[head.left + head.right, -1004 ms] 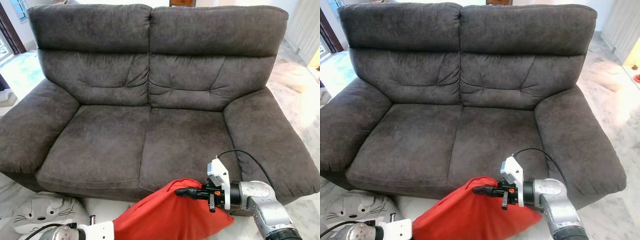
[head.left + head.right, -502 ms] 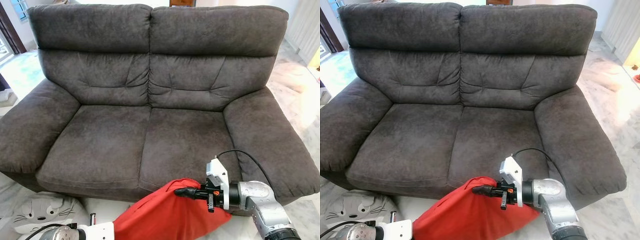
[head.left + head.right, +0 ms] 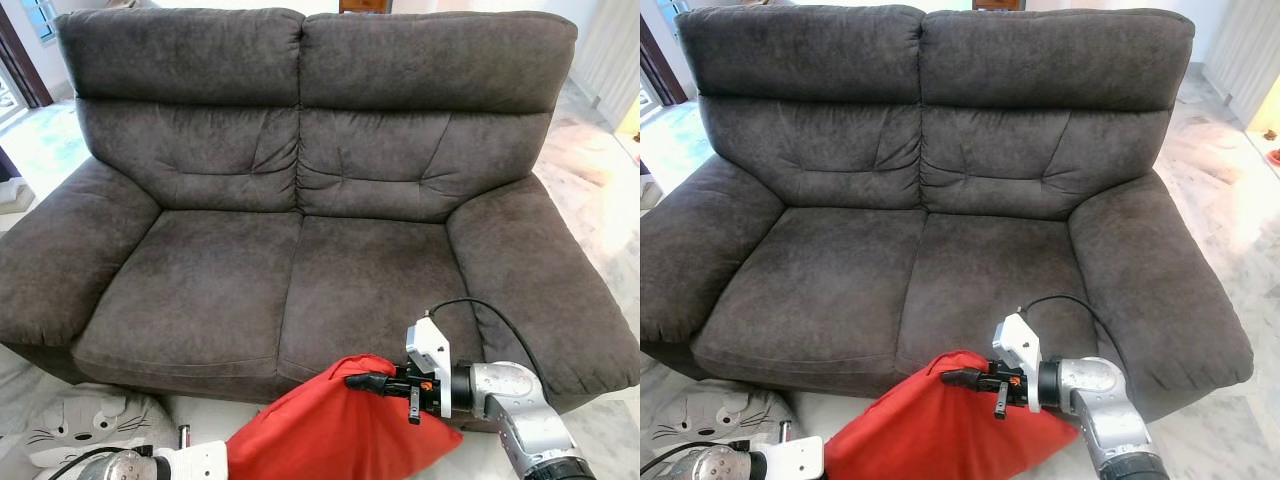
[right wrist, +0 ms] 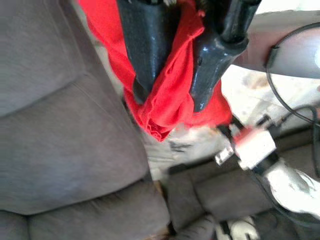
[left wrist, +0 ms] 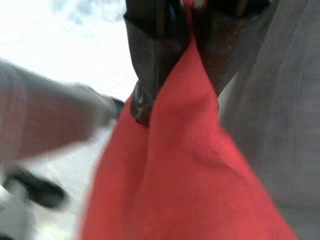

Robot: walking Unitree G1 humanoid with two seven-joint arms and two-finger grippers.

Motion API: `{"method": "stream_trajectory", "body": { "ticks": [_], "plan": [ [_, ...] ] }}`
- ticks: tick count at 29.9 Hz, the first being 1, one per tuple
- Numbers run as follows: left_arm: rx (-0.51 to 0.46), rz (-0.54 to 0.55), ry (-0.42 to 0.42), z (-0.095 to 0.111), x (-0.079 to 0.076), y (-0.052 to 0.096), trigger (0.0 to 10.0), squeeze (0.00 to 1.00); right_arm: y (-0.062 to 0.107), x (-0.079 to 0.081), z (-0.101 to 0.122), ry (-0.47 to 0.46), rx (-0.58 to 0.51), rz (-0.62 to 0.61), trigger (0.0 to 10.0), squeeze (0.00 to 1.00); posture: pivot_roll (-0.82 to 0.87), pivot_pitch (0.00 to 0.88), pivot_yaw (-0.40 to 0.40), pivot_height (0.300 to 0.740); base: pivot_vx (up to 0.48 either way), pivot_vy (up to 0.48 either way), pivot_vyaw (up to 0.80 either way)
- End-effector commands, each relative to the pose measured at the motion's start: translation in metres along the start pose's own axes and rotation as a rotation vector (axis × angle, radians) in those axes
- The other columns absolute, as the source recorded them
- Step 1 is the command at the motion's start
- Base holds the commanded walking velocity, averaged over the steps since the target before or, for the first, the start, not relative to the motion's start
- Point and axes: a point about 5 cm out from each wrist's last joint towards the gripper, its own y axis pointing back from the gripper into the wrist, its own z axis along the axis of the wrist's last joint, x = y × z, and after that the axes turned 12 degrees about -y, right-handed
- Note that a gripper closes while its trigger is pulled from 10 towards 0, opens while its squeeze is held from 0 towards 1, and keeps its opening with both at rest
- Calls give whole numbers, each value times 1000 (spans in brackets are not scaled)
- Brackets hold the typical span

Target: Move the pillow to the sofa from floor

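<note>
Here, the red pillow [image 3: 335,430] hangs low in front of the dark grey sofa [image 3: 300,250], at the front edge of the right-hand seat cushion and not on the seat; its upper corner rises just over that front edge, and the rest of it drops toward the pale floor [image 3: 200,412]; the right gripper [image 3: 362,381] comes in from the robot's right, its silver forearm level with the sofa's front, and its jaws are clamped on the pillow's top corner, with a bunch of red cloth squeezed between the two black fingers [image 4: 147,47] in the right wrist view; a black cable loops from the white camera block on that wrist over the edge of the seat; the left gripper [image 5: 175,65] is low at the pillow's left side, and the left wrist view has its jaws pinched onto a fold of the same red fabric, the cloth falling away below the fingertips; in the head views the left arm's white wrist section meets the pillow's lower left edge; a grey cushion with a cat face [image 3: 75,425] lies on the floor by the sofa's left front corner, near the left arm and apart from the pillow; both seat cushions of the sofa are bare.
</note>
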Motion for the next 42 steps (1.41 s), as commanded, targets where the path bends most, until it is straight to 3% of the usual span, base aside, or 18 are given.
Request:
{"method": "stream_trajectory", "body": {
  "ticks": [1,2,3,4,7,10,15,19,22,31,42],
  "plan": [
    [-20,235,84,7,33,1,0,0,-7,-3,4,75,-12,-63,10000,0,95,112,21,740,0,0,0],
    [-16,437,194,8,54,4,3020,0,-7,-14,1,90,-25,-221,10000,0,95,109,18,740,0,0,0],
    [-16,437,194,8,54,4,3020,0,-7,-14,1,90,-25,-221,10000,0,95,109,18,740,0,0,0],
    [-29,509,260,10,61,6,10000,0,-7,-18,-2,85,-27,-282,10000,0,95,110,17,740,0,0,0],
    [-101,660,392,18,75,10,10000,0,-8,-20,-11,67,-40,-373,10000,0,98,105,13,740,0,0,0],
    [-191,789,551,30,83,11,10000,0,-8,-21,-18,-3,-133,-520,10000,0,104,100,8,740,0,0,0],
    [-206,816,600,36,81,9,10000,0,-7,-24,-22,-52,-190,-616,10000,0,102,97,9,740,0,0,0],
    [-288,920,665,57,75,9,10000,0,-9,-24,-25,-219,-395,-808,10000,0,101,88,10,740,0,0,0],
    [-288,981,656,61,75,13,10000,0,-13,-21,-21,-240,-489,-841,10000,0,104,82,11,740,0,0,0],
    [-279,1073,618,65,84,25,10000,0,-21,-18,-7,-233,-602,-841,10000,0,110,65,9,740,0,0,0],
    [-256,1054,591,66,84,24,10000,0,-25,-19,-7,-250,-606,-868,10000,0,103,82,11,740,0,-69,-215]
  ]
}}
